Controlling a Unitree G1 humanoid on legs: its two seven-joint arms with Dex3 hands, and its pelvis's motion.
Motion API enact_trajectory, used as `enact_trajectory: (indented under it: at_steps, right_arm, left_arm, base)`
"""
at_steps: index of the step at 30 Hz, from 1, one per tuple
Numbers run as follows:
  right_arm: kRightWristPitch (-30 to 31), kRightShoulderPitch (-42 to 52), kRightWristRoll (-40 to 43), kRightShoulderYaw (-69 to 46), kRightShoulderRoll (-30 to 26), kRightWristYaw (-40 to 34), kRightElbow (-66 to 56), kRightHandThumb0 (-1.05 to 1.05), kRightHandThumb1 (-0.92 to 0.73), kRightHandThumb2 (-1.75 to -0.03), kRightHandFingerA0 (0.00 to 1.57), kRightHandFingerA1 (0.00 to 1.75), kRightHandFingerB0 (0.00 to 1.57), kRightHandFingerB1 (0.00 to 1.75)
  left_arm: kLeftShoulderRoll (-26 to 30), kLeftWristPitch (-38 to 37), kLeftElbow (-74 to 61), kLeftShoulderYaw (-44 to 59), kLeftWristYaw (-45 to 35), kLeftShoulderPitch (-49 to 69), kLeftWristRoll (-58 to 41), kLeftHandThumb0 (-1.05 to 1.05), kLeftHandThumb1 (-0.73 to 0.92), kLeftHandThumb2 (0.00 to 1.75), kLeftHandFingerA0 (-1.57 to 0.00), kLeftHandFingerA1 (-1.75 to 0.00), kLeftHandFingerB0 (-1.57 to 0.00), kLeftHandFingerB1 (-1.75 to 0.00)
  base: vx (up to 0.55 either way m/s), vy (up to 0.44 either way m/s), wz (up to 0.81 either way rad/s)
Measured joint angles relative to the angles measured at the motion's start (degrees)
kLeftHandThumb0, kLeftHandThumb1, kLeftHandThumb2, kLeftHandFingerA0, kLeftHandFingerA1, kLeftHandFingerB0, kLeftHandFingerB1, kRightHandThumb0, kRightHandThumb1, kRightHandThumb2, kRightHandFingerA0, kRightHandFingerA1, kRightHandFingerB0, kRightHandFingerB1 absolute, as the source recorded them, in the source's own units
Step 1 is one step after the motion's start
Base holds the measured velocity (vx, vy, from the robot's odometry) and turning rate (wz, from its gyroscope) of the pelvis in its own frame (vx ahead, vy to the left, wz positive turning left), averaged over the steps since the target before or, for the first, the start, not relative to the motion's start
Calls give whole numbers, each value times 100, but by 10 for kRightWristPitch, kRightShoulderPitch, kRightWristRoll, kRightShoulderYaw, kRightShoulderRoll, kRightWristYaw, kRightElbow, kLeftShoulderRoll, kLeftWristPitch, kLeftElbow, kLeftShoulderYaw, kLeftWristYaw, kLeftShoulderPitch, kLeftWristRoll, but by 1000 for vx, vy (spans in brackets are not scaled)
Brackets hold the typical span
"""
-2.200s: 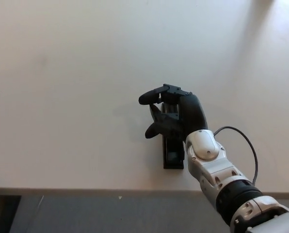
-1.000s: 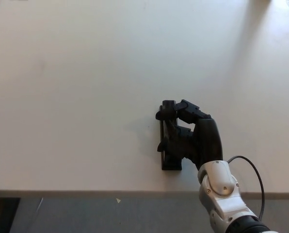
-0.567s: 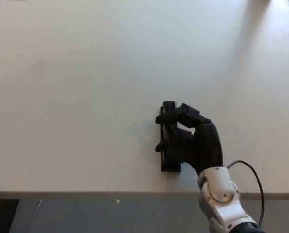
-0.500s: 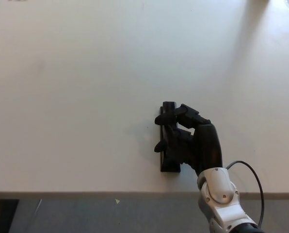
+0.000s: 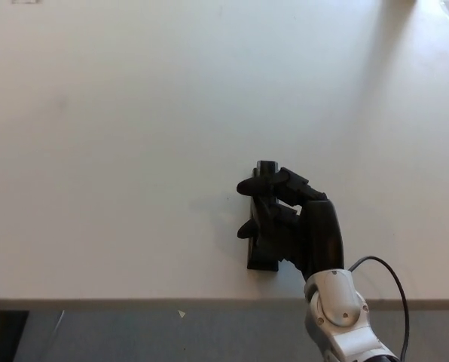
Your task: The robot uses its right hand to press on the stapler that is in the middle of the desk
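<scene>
Stapler black, lying lengthwise near the front edge of the white worktop, roughly mid-width, long axis running away from the robot. Right robot hand draped over it from the right, fingers curled across the top arm and poking past its left side; looks like resting or pressing contact rather than a wrapped grasp, so fingers bent but not closed around anything. Whether the top arm is fully down can't be told, hand hides most of it. Left robot hand not visible. Step in hand, as a judgement: the press itself. To do it well, push straight down through the fingers over the front half of the top arm, keep force vertical so the base doesn't skid or pivot on the smooth surface, avoid dragging toward the near edge. Grey cable loops by the wrist, clear of the stapler.
</scene>
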Motion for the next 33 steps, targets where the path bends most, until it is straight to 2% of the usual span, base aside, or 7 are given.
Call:
enact_trajectory:
  at_steps: [5, 6, 10, 11, 25, 32, 33]
  right_arm:
    - [-7, 4, -1, 6, 1, -9, 0, -24, -77, -63, 113, 110, 75, 98]
    - [-9, 4, -1, 7, 1, -10, 0, -26, -78, -63, 108, 110, 74, 77]
    - [-13, 7, -2, 13, 1, -16, 0, -26, -78, -63, 108, 108, 74, 77]
    - [-14, 8, -2, 14, 1, -17, 0, -22, -79, -62, 115, 104, 71, 111]
    - [-29, 13, -4, 18, 2, -29, 0, -22, -79, -62, 115, 104, 71, 111]
    - [-29, 8, -4, 16, 2, -29, 0, -22, -79, -62, 115, 104, 71, 111]
    - [-29, 6, -4, 16, 2, -29, 0, -22, -80, -67, 119, 116, 73, 127]
  left_arm:
    - [0, -5, 6, 0, 0, 5, 0, -60, 80, 108, 0, -35, -1, -33]
    - [0, -6, 7, 0, 0, 5, 0, -56, 92, 82, 0, -20, -2, -25]
    - [0, -11, 8, 0, -1, 5, 0, -54, 92, 82, 0, -16, -4, -22]
    - [0, -11, 8, 0, -2, 5, 0, -54, 92, 83, -5, -15, -2, -20]
    - [0, -20, 8, 0, -10, 1, 0, -54, 92, 83, -5, -15, -2, -20]
    - [0, -20, 6, 0, -10, -41, 0, -54, 92, 83, -5, -15, -2, -20]
    - [0, -20, 5, 0, -10, -47, 0, -26, 71, 127, 0, -45, 0, -47]
  base:
    - [0, 0, 0]
    - [0, 0, 0]
    - [0, 0, 0]
    - [0, 0, 0]
    - [0, 0, 0]
    - [0, 0, 0]
    - [0, 0, 0]
